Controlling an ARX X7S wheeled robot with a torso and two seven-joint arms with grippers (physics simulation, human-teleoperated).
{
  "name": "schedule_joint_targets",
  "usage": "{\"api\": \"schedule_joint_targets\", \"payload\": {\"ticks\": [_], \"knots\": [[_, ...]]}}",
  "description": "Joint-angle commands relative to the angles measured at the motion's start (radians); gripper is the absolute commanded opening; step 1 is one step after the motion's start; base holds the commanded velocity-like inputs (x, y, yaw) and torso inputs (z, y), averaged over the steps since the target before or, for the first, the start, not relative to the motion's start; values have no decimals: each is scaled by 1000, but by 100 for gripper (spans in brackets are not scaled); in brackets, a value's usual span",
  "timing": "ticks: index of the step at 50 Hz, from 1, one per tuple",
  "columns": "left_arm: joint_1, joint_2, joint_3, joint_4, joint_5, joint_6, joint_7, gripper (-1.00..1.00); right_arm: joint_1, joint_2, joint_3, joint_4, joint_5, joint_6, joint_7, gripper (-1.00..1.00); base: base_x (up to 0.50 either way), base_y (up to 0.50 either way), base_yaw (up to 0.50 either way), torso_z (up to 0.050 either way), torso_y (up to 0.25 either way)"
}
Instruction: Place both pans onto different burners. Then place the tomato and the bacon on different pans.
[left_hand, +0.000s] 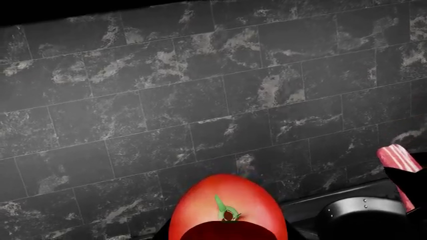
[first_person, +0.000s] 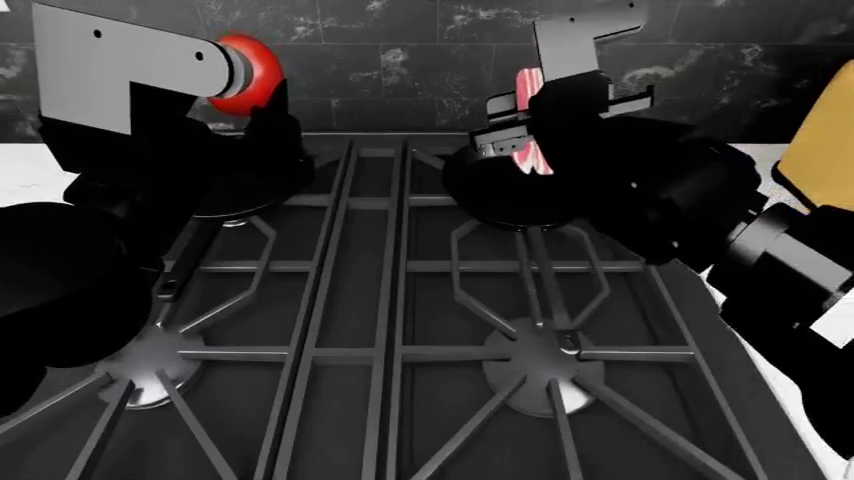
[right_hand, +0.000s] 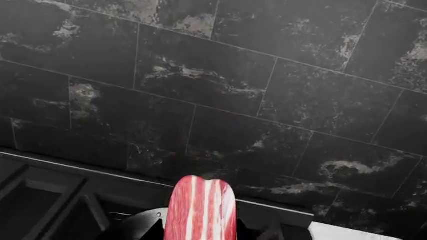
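Dark marbled tiles back the black cast-iron grates (first_person: 387, 300). Left gripper (first_person: 254, 80) clasps the glossy round tomato (left_hand: 227, 210) above the far-left pan (first_person: 254, 185); right gripper (first_person: 534, 125) pinches the streaky bacon (right_hand: 200, 210), apparently over the far-right pan (first_person: 534, 195).

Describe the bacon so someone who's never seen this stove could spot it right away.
Look at the steel range with black grates in front of the dark marble-tile wall. Over its back right burner sits a black pan, and just above it the right gripper holds the bacon. It is the only striped thing here: a pink-red strip with white streaks, unlike the round glossy red tomato at the left.
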Motion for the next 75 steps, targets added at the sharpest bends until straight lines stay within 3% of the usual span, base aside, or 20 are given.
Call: {"api": "schedule_joint_targets", "payload": {"ticks": [1, 26, 36, 63, 64, 75], "knots": [[12, -7, -7, -4, -2, 18, -5, -100, -17, -36, 2, 62, -53, 2, -42, -100, 0, 0, 0, 0, 0], [25, -14, -10, -4, 4, 25, -6, -100, -64, -160, -10, 302, -87, -36, -143, -100, 0, 0, 0, 0, 1], [31, -14, -10, -11, 10, 31, -1, -100, -77, -252, -13, 490, -109, -76, -223, -100, 0, 0, 0, 0, 1], [36, -16, -13, -15, 15, 37, 2, -100, -83, -320, -12, 630, -138, -103, -280, -100, 0, 0, 0, 0, 1], [37, -16, -13, -14, 15, 37, 2, -100, -82, -321, -12, 632, -139, -103, -282, 100, 0, 0, 0, 0, 0], [40, -19, -16, -7, 13, 40, -1, -100, -64, -261, -6, 507, -137, -80, -225, 100, 0, 0, 0, 1, 1]]}}
